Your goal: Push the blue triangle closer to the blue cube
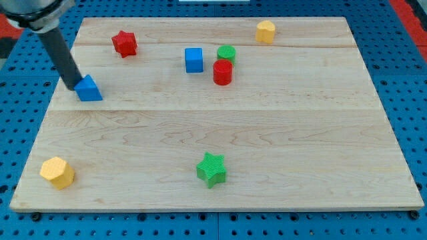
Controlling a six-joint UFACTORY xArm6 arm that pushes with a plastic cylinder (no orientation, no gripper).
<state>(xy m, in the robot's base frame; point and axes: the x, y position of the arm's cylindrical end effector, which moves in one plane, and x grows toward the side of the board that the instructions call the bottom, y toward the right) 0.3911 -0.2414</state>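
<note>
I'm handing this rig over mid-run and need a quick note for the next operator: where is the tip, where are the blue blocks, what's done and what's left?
My tip is at the view's left edge of the board, right against the left side of the blue triangle, apparently touching it.
The blue cube sits up and to the view's right of the triangle, beside the green cylinder and red cylinder.
Done: tip is placed behind the triangle, on the side away from the cube.
Left: a wide gap of bare board still separates the two blue blocks; push the triangle toward the view's right and slightly up.
</note>
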